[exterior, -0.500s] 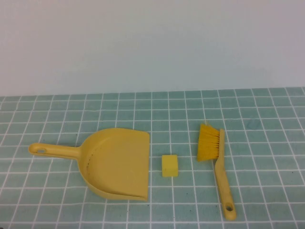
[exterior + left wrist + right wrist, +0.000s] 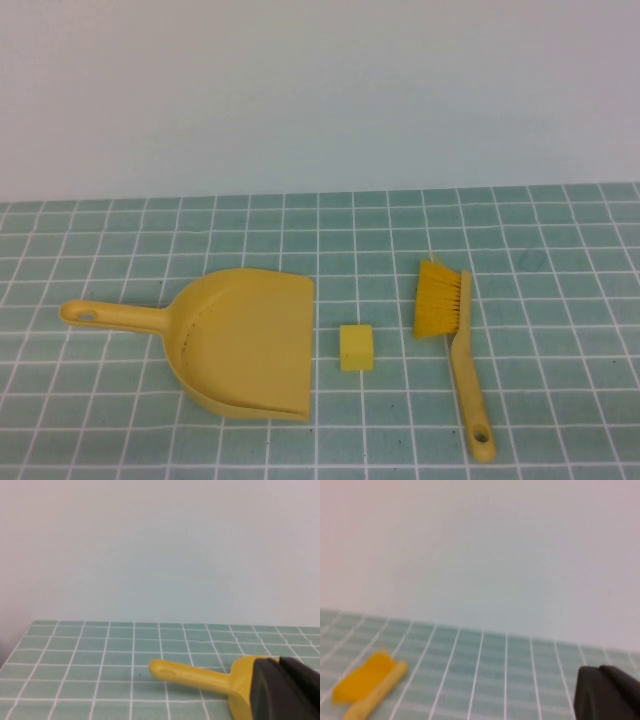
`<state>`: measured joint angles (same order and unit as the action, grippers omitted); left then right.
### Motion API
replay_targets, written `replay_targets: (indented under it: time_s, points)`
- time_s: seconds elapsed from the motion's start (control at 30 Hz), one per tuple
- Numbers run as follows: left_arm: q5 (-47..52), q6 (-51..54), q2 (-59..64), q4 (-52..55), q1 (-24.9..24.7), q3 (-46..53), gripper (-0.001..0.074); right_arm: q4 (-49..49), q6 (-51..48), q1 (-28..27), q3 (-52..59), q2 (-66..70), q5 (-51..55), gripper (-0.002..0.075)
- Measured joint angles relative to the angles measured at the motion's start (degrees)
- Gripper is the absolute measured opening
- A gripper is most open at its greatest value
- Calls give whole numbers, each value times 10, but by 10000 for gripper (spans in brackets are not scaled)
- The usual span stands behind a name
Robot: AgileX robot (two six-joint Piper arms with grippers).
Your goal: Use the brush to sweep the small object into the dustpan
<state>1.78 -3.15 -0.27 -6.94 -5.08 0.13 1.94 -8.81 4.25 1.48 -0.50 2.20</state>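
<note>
A yellow dustpan (image 2: 250,340) lies on the tiled table with its handle pointing left and its mouth facing right. A small yellow cube (image 2: 356,347) sits just right of the mouth. A yellow brush (image 2: 455,330) lies right of the cube, bristles toward the back and handle toward the front. Neither gripper shows in the high view. My left gripper (image 2: 279,660) is shut and empty, held up well short of the dustpan. My right gripper (image 2: 599,670) is shut and empty, well apart from the brush (image 2: 370,680).
The table is covered in green tiles with white grout (image 2: 560,230). A plain pale wall (image 2: 320,90) rises behind it. Nothing else stands on the table.
</note>
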Motion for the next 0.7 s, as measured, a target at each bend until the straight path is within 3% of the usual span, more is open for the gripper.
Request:
replay_targets:
  time_s: [0.27, 0.43, 0.7]
  points:
    - [-1, 2, 0, 1, 0, 0, -1, 1, 0, 0, 0, 0, -56, -1]
    - [-63, -3, 0, 3, 0, 0, -1, 1, -14, 0, 0, 0, -80, -1]
    - [-135, -64, 0, -5, 0, 0, -1, 13, -2, 0, -16, 0, -42, -1]
